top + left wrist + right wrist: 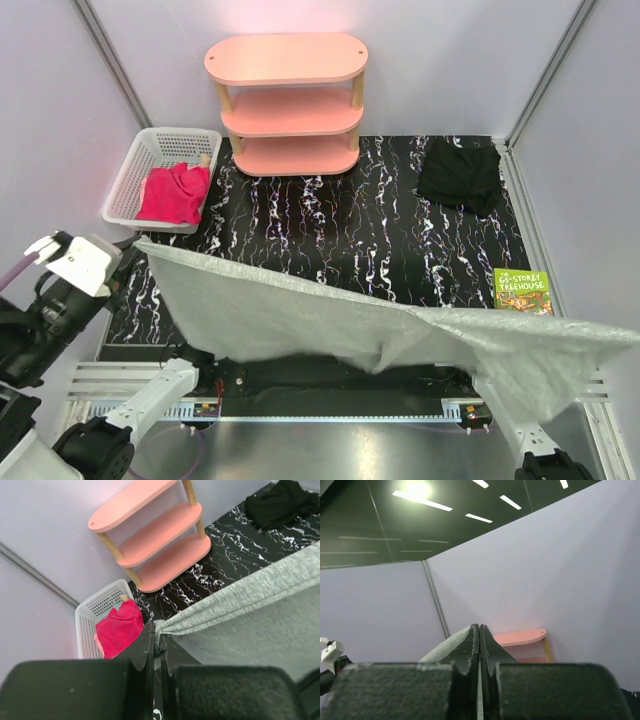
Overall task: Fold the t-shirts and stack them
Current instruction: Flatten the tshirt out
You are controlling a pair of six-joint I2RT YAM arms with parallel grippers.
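A black surface (330, 220) veined with white fills the middle of the scene. A large mid-grey towel (330, 320) is held in the air above its near edge, stretched almost across the whole width. The left jaws are closed tight on a hemmed corner at the left. The right jaws are pressed together with a fold of grey cloth at their tips, and they appear to hold the far right end. The likeliest trouble is a thin pinch slipping free, so that one side drops in a heap. The sagging middle could also land bunched when it is lowered, because a loose pleat hangs there. The cloth looks soft and faintly heathered, taut along the top edge and drooping at the right, where a flap hangs down. A pink three-tier shelf (287, 100) stands at the back. A white slotted basket (130, 180) sits at the back left, and a crumpled magenta-pink t-shirt (175, 193) lies in it. A black t-shirt (460, 175) lies bundled at the back right. A small green-covered book (522, 290) rests near the right edge.
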